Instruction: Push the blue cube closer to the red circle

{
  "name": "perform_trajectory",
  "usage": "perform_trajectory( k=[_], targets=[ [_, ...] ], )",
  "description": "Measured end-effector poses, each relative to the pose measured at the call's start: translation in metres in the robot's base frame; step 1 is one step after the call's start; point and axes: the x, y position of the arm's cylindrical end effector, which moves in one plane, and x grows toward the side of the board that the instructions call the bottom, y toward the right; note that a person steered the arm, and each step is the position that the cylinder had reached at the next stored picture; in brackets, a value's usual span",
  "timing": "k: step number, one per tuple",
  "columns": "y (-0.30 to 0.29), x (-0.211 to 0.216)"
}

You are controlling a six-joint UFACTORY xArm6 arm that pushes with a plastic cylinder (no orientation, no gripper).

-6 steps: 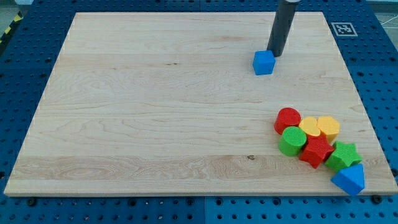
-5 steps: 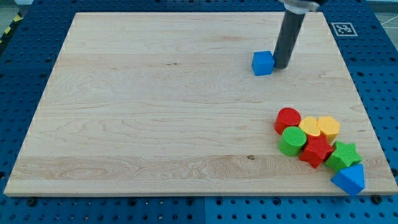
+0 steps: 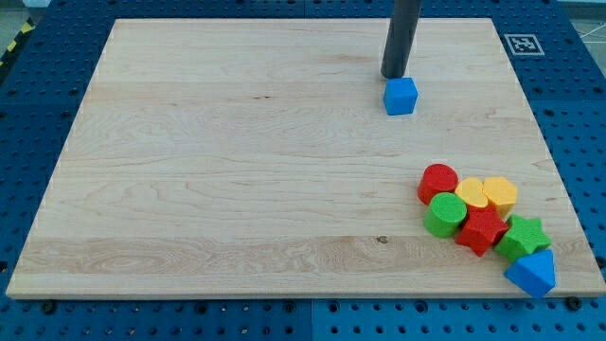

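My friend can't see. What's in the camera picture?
My tip sits just behind the blue cube near the wooden board's top. The red circle waits lower right among other coloured blocks.

wooden board (image 3: 237, 189), green cylinder (image 3: 444, 214), yellow blocks (image 3: 488, 195), red star (image 3: 480, 231), green star (image 3: 524, 237), blue triangle (image 3: 532, 274)

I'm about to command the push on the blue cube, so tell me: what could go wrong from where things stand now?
1. My tip sits just behind the blue cube, slightly toward the view's left. An off-centre push could spin the cube or let it slip sideways.
2. The red circle is packed against the green circle and yellow blocks. Overshooting would likely scatter that cluster.
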Motion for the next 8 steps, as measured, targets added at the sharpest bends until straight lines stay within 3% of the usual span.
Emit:
perform_trajectory(
  k=[1,4,8],
  targets=[
    [-0.003,0.005],
    [0.001,0.082],
    [0.040,0.128]
  ],
)
